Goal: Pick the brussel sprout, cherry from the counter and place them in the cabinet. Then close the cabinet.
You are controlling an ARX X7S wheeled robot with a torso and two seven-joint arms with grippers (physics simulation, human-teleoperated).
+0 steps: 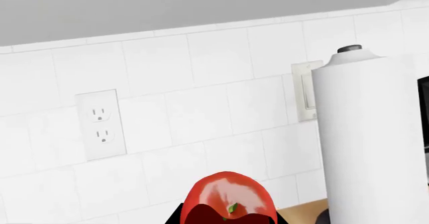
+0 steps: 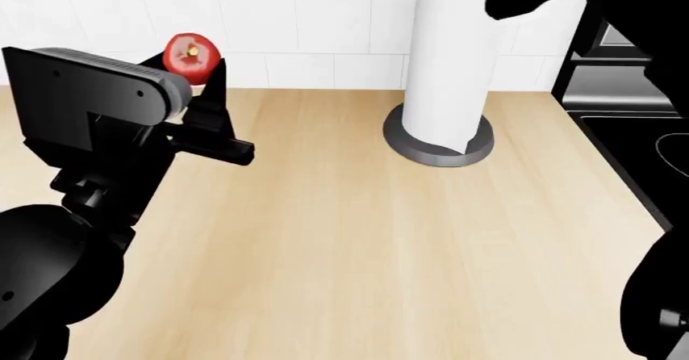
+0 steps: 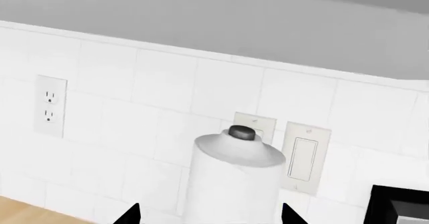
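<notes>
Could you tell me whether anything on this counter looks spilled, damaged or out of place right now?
Nothing stands out. The tall white paper towel roll stands upright on its grey round base, the light beige wood-grain counter shows no spill, and the glossy red cherry sits held in the left pincer.

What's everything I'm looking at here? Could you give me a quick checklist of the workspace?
Surface: beige wood counter, bare near the robot.
Job's things: cherry held up in the left gripper; sprout and cabinet not seen.
Clutter: paper towel roll upright on a grey base.
Grippers: left shut on the cherry; right gripper open, only its tips showing, facing the roll.
Cables: nothing seen.
Surroundings: white tiled wall, outlet, light switch, black stove at the right.
</notes>
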